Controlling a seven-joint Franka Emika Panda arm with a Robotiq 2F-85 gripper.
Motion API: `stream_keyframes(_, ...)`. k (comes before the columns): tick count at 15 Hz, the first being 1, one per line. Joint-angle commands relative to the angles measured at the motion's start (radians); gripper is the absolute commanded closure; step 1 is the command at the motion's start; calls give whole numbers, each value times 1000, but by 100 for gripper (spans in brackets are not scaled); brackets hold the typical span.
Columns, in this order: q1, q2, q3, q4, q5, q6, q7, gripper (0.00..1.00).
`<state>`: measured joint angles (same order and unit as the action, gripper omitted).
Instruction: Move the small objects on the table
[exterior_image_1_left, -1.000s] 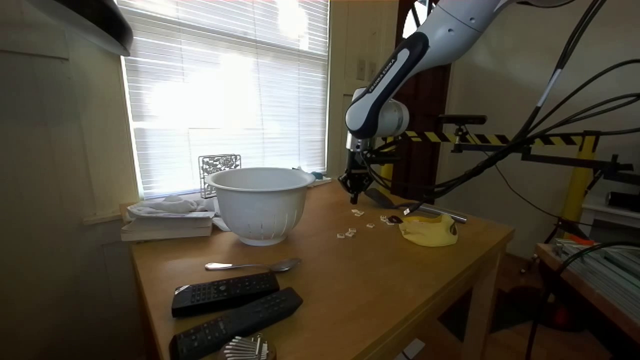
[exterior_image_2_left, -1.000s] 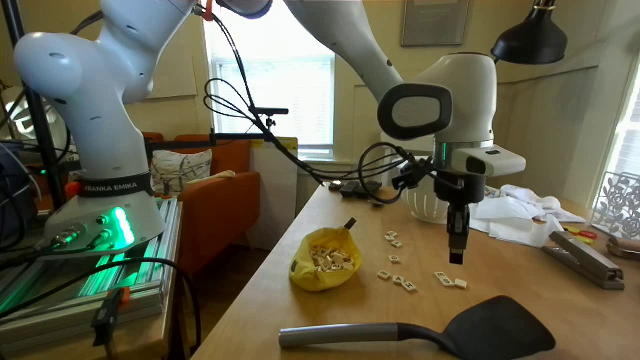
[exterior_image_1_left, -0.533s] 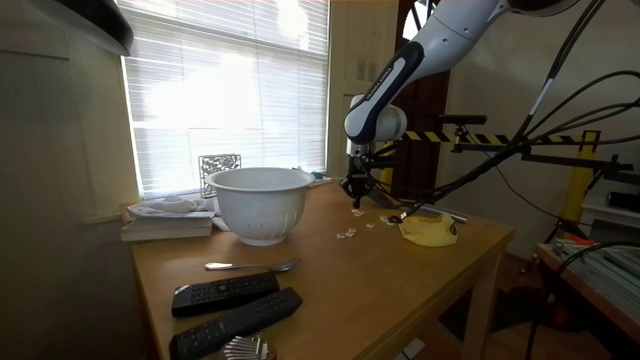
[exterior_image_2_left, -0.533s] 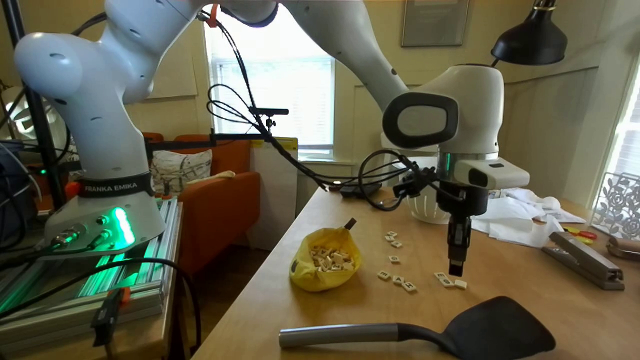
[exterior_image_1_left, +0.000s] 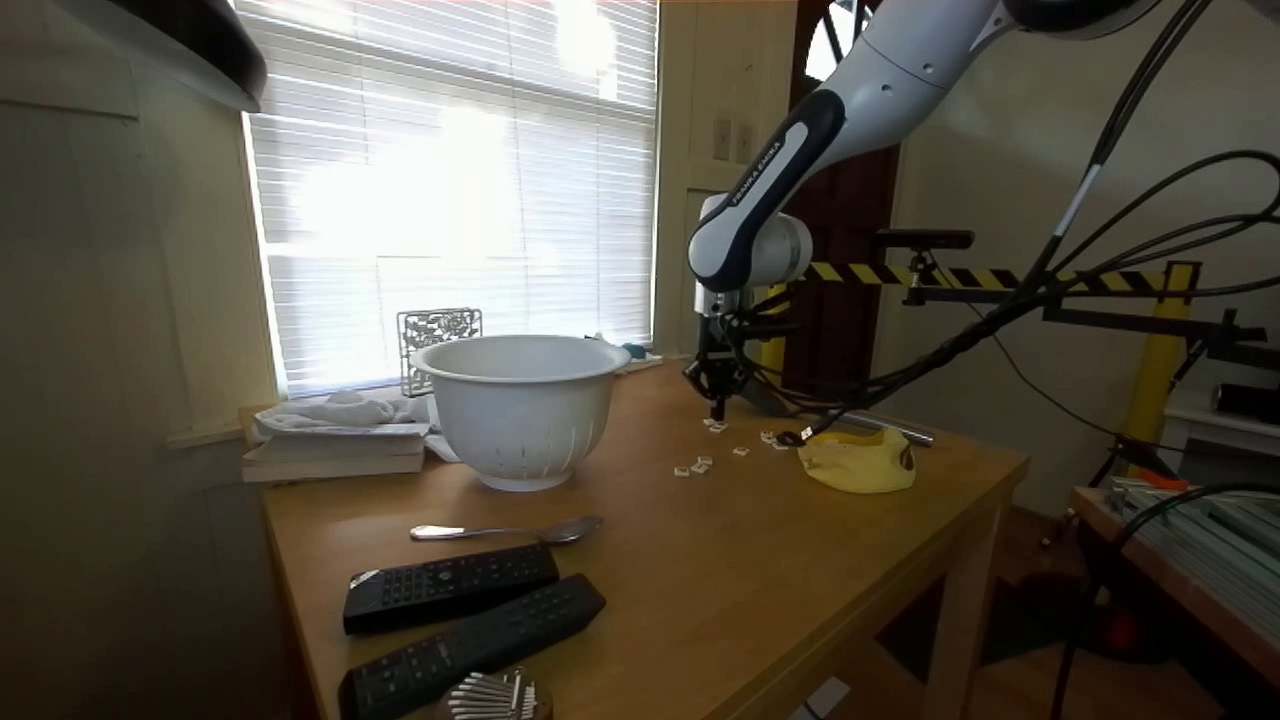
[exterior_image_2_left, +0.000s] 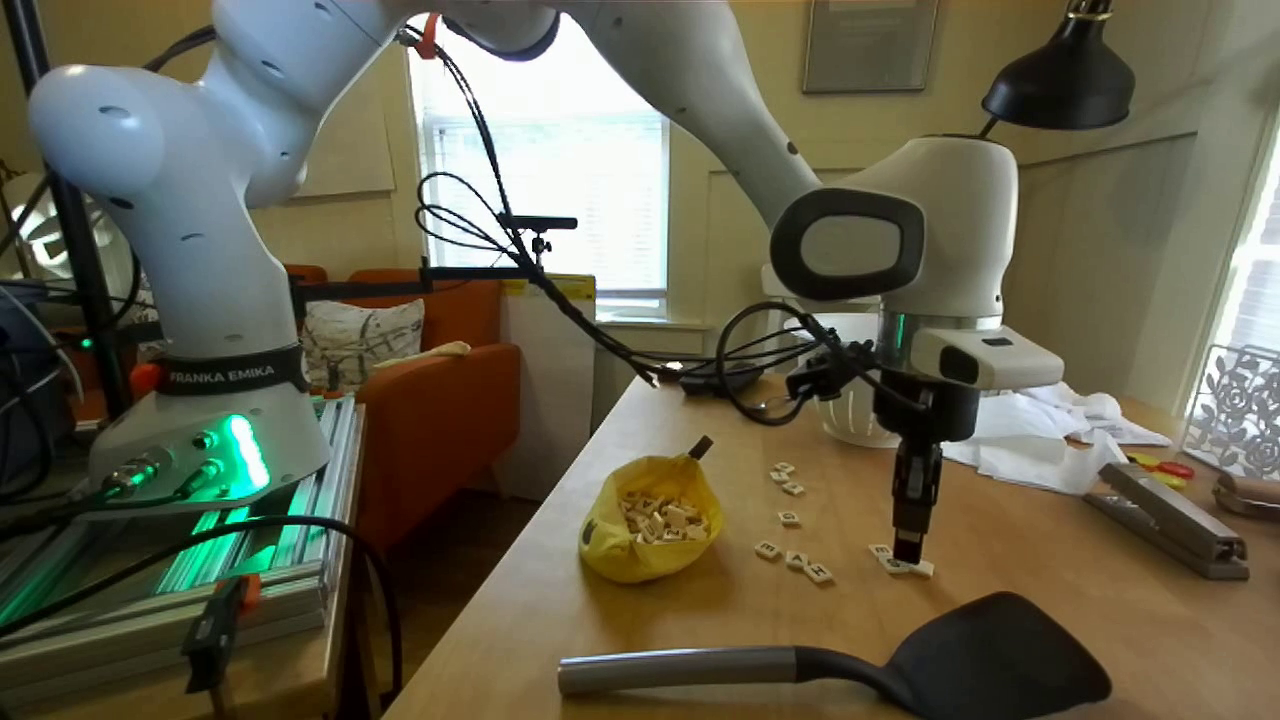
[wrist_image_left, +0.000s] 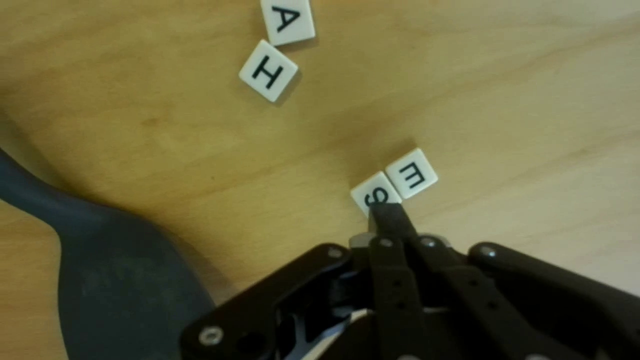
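The wooden table (exterior_image_1_left: 700, 580) carries scattered letter tiles (wrist_image_left: 268, 71), yellow pouch (exterior_image_1_left: 860, 467), spatula (exterior_image_2_left: 1000, 660), stapler (exterior_image_2_left: 1170, 513), spoon (exterior_image_1_left: 572, 530), white colander (exterior_image_1_left: 520, 430) and two remotes (exterior_image_1_left: 475, 640).

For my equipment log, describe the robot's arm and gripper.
The arm is white-grey and rounded, with black trim and FRANKA EMIKA lettering; its base shows a green light. Black cables loop beside it. The gripper is black and angular, with narrow fingers.

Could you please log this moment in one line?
gripper: shut; position: low over letter tiles on table; contact: unclear; yellow bag: holds more tiles; spatula: lying nearby
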<state>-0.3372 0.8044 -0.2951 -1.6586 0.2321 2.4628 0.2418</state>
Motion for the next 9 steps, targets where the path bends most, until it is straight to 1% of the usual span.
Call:
stream_keyframes(1, -6, 21, -3, 35, -26, -30, 28, 100)
stream_keyframes(9, -3, 31, -6, 18, -36, -12, 16, 100)
